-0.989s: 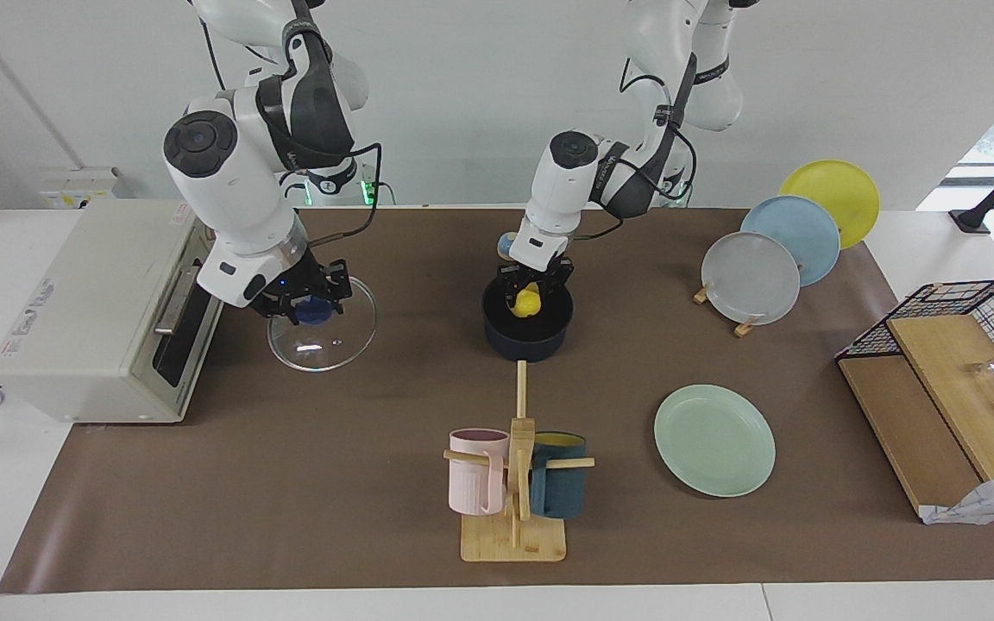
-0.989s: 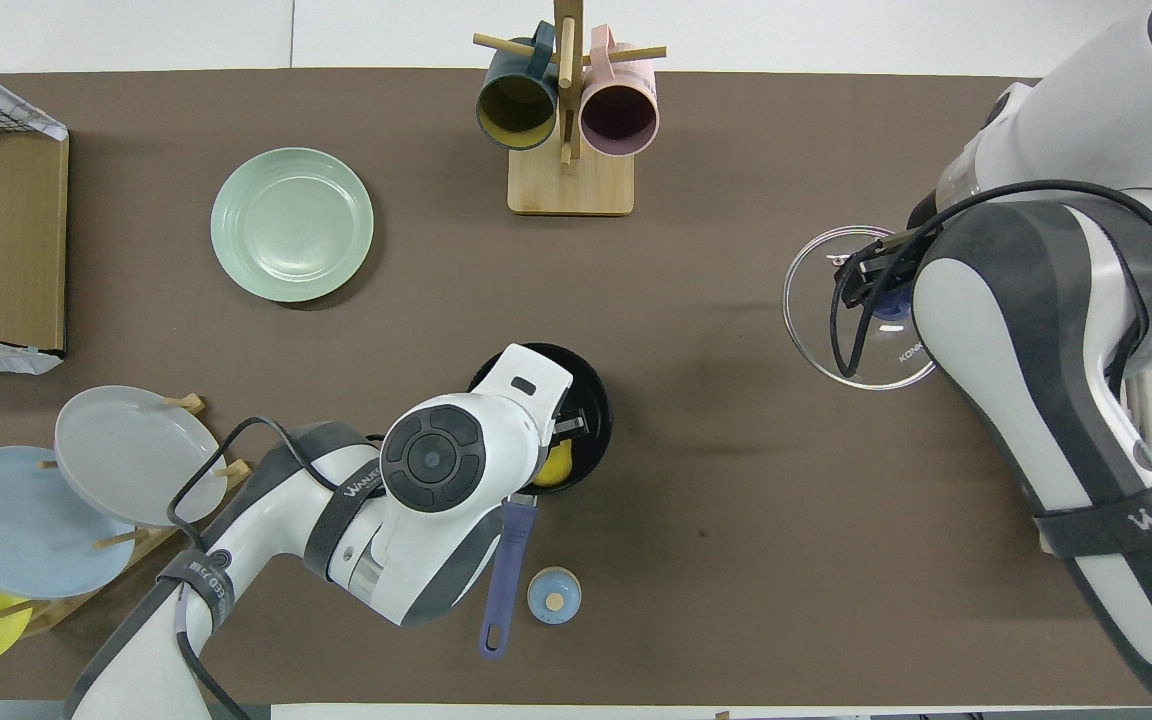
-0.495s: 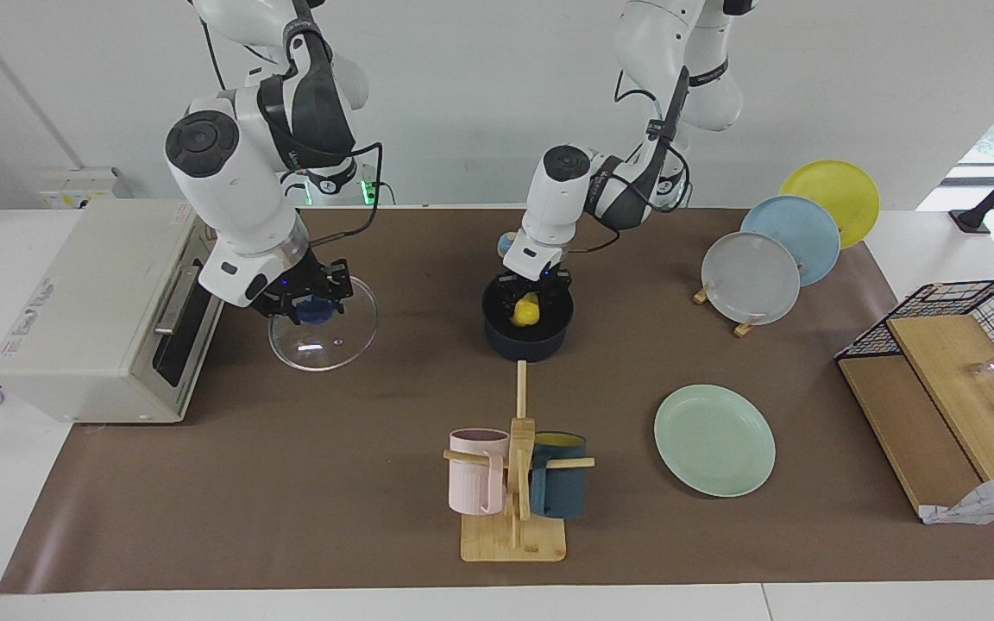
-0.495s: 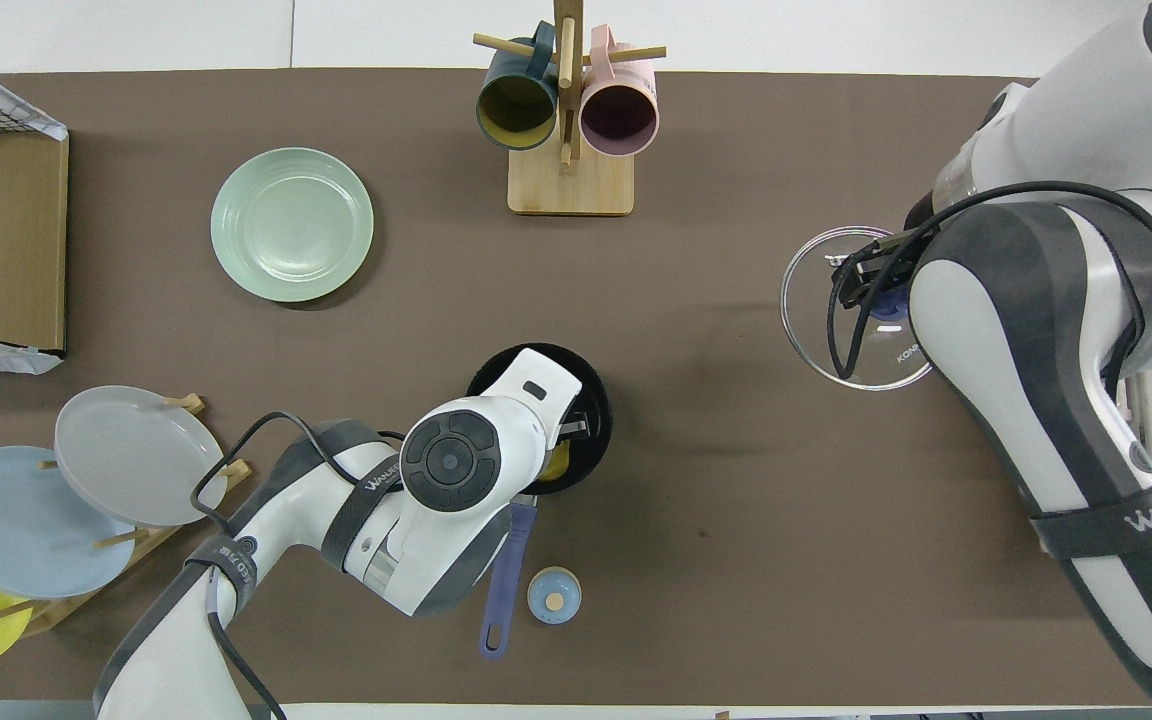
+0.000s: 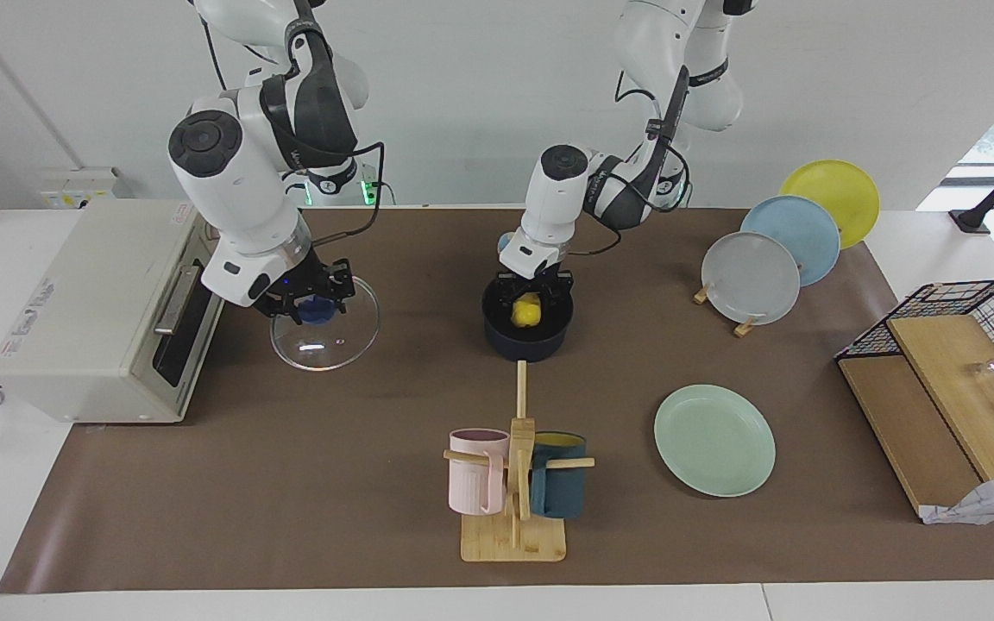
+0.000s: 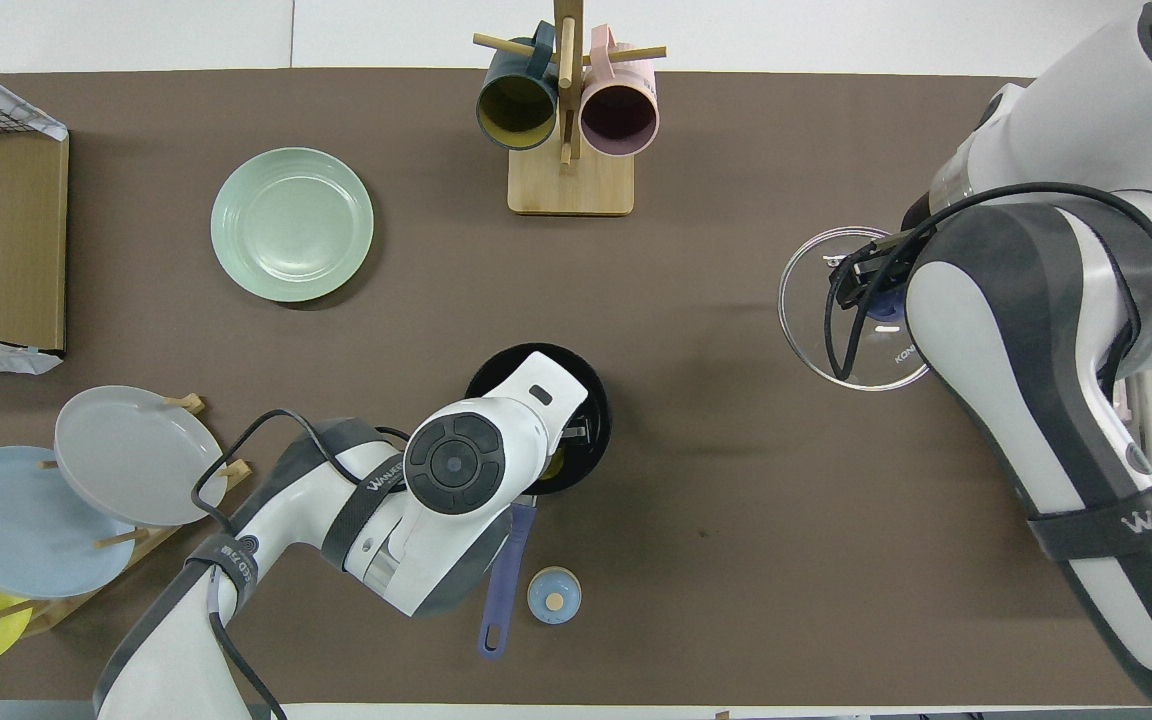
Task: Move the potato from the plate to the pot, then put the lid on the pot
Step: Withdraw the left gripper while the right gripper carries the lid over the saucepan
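Note:
The yellow potato (image 5: 528, 310) is inside the dark navy pot (image 5: 525, 347), which stands mid-table near the robots. My left gripper (image 5: 530, 302) reaches down into the pot and is opening at the potato. In the overhead view the left arm covers most of the pot (image 6: 593, 390); its blue handle (image 6: 502, 580) points toward the robots. The mint-green plate (image 5: 714, 440) lies empty toward the left arm's end, farther from the robots. My right gripper (image 5: 314, 306) is shut on the blue knob of the glass lid (image 5: 340, 338), holding it slightly tilted beside the oven.
A white toaster oven (image 5: 91, 302) stands at the right arm's end. A wooden mug rack (image 5: 514, 517) with a pink and a teal mug stands farther out than the pot. A small blue bell (image 6: 553, 595) sits beside the pot handle. A plate rack (image 5: 773, 259) and a wire basket (image 5: 971, 302) stand at the left arm's end.
My left gripper has sunk lower into the pot with the potato. My right gripper has kept the lid in the same place.

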Action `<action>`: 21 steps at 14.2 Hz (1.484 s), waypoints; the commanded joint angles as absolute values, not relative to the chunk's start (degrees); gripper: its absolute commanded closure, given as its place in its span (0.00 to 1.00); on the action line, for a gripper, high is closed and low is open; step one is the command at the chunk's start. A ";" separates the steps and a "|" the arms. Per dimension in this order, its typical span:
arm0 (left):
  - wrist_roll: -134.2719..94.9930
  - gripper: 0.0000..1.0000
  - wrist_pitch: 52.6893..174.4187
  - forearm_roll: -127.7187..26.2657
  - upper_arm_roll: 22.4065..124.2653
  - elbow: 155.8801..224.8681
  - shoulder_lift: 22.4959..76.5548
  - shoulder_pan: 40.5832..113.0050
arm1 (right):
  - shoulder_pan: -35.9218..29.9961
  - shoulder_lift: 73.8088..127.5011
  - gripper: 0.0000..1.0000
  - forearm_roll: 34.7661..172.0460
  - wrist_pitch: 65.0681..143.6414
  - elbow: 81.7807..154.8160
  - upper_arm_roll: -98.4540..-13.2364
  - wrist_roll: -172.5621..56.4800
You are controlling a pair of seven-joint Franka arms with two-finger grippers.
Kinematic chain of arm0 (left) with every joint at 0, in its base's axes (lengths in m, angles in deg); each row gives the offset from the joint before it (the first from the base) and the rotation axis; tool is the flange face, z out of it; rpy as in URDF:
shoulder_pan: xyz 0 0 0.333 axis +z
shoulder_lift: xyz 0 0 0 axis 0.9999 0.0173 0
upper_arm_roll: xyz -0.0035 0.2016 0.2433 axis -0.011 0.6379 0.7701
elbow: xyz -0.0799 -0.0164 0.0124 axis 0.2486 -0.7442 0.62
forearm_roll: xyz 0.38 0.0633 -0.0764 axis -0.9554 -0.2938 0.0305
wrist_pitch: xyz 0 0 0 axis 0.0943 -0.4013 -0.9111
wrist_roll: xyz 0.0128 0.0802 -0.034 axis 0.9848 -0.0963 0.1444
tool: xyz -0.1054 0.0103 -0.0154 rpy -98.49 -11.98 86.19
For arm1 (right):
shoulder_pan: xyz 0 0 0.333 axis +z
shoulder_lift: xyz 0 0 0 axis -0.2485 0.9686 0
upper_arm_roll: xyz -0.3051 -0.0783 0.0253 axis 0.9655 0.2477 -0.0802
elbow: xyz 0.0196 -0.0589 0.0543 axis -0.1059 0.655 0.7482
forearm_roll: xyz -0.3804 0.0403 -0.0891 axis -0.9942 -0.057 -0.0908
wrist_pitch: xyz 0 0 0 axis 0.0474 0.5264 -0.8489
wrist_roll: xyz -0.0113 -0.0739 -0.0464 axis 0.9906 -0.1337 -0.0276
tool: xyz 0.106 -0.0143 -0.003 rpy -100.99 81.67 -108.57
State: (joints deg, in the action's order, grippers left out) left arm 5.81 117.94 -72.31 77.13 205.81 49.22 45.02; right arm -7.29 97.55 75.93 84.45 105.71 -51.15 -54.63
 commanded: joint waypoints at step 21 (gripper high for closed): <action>-28.03 0.00 70.80 -67.95 78.30 179.00 39.20 74.58 | 18.38 100.69 1.00 74.49 93.88 103.14 -51.63 -15.08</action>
State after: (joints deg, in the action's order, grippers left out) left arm -23.46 72.80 -68.72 78.82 179.79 39.45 71.53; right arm 17.17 98.62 75.17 92.15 105.26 -51.86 -18.50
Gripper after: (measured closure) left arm 0.000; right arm 0.339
